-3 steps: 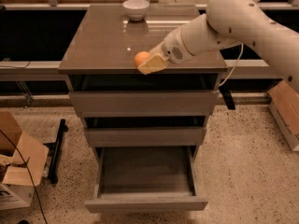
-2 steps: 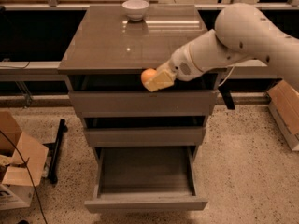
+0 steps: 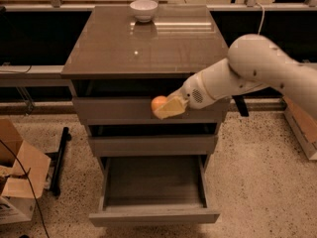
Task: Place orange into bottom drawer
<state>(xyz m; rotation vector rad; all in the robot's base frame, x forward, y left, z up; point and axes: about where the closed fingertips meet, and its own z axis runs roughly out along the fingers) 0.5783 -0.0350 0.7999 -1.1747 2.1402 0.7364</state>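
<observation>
The gripper (image 3: 162, 108) hangs in front of the top drawer (image 3: 109, 111), its fingers (image 3: 172, 108) clamped on the orange (image 3: 158, 102). The orange sits at the fingertips, showing above them and to their left, held in the air off the cabinet top (image 3: 143, 48). The bottom drawer (image 3: 153, 216) stands pulled out, well below the orange. A white bowl (image 3: 143, 9) rests at the back of the cabinet top.

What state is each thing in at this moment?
Small round orange fruit: held in the air, level with the top drawer.
Two-finger gripper: jaws shut on the fruit, above the open drawer.
Grey-brown bottom drawer: pulled open, fruit not yet inside.
Two grey-brown upper drawers: shut.
White bowl: upright on the brown cabinet top.
</observation>
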